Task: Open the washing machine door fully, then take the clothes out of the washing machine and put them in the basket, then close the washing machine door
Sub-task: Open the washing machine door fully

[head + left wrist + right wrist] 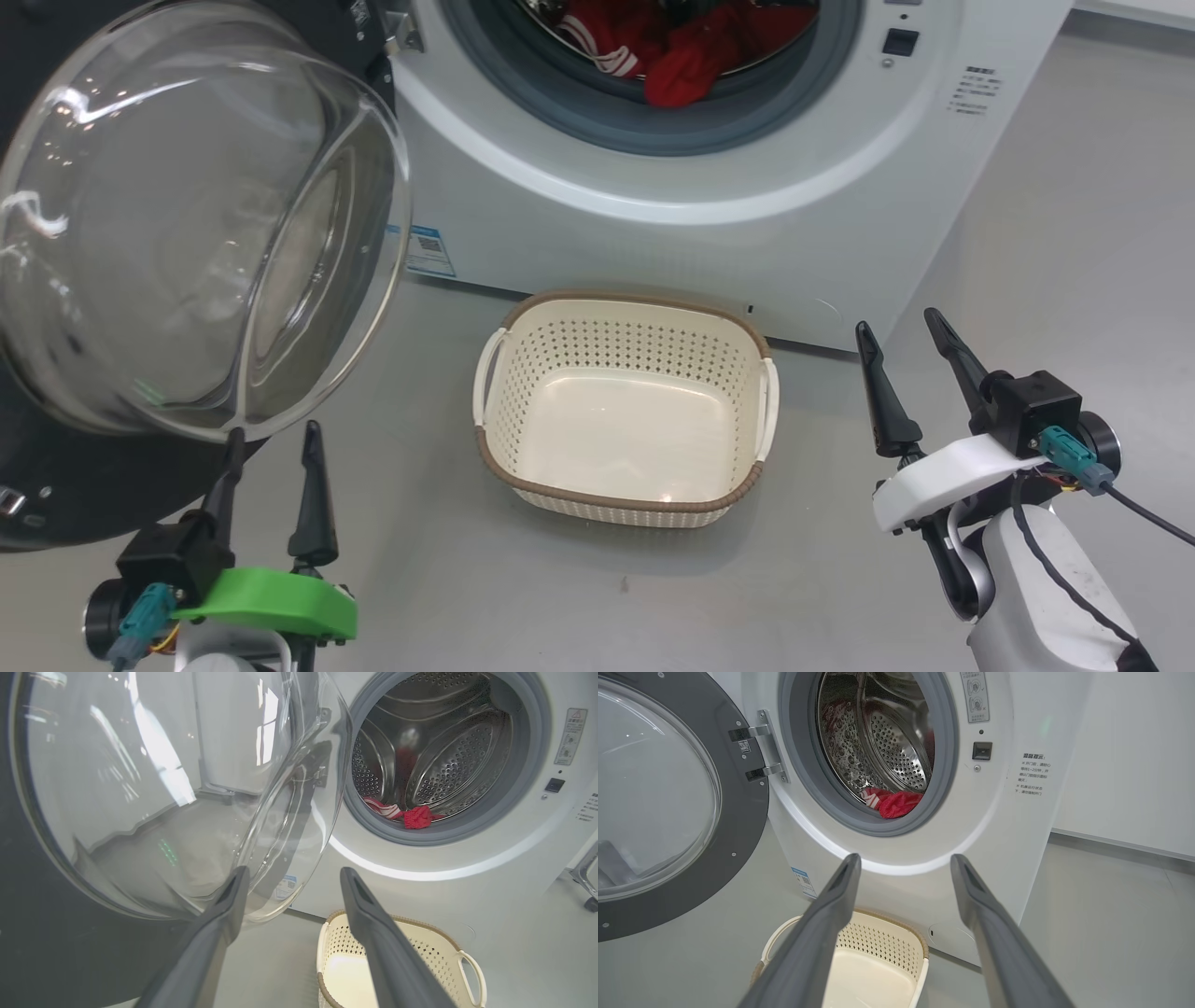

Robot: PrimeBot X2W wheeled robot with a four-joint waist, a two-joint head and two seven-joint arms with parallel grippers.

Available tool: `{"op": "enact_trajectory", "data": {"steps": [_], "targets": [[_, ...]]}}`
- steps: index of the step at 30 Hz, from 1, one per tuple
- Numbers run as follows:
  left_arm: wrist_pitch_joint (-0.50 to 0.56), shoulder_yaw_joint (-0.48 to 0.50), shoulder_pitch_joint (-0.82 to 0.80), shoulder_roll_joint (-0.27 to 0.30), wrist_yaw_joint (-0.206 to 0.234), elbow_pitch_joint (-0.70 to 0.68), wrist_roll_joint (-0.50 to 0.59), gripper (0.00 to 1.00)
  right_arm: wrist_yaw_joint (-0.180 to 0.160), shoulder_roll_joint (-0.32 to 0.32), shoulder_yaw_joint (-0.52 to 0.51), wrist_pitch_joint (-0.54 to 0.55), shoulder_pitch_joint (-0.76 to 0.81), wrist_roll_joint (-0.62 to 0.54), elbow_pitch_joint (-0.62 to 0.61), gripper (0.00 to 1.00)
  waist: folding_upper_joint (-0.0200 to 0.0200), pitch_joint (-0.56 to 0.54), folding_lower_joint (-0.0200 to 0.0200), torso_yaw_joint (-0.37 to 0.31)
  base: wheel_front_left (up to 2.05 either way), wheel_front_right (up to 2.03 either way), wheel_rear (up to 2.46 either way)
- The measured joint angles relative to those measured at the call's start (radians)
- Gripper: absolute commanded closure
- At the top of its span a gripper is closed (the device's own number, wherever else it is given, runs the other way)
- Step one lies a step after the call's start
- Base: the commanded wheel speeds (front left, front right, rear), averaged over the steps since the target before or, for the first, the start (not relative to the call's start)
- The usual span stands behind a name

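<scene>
Left gripper [273, 437], fingers spread and empty, hovers near the open washing machine door [187, 233]. Right gripper [898, 325], also released, sits right of the basket [635, 299]. Red clothes [681, 51] lie inside the washing machine [653, 233].

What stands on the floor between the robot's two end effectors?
The empty cream basket stands between the left end effector and right end effector, as the head view shows.

One washing machine [653, 243], one door [187, 233] and one basket [635, 301] are counted. Two grippers are seen: left gripper [273, 429], right gripper [896, 318]. The red clothes [681, 56] cannot be counted apart.
</scene>
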Motion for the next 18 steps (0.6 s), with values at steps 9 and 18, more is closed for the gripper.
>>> {"op": "enact_trajectory", "data": {"steps": [9,18], "targets": [[0.000,-0.035,0.000,0.000,-0.006,-0.027,0.025,0.00,0.006,0.002,0.011,0.000,0.000,0.001,0.000,0.00,0.0000,-0.006,0.0000,-0.073,0.00,0.00,0.00],[0.020,-0.031,0.000,0.003,-0.004,-0.034,0.030,0.00,0.006,0.004,0.024,0.000,0.000,0.004,0.000,0.00,0.0000,-0.008,0.0000,-0.162,0.00,0.00,0.00]]}}
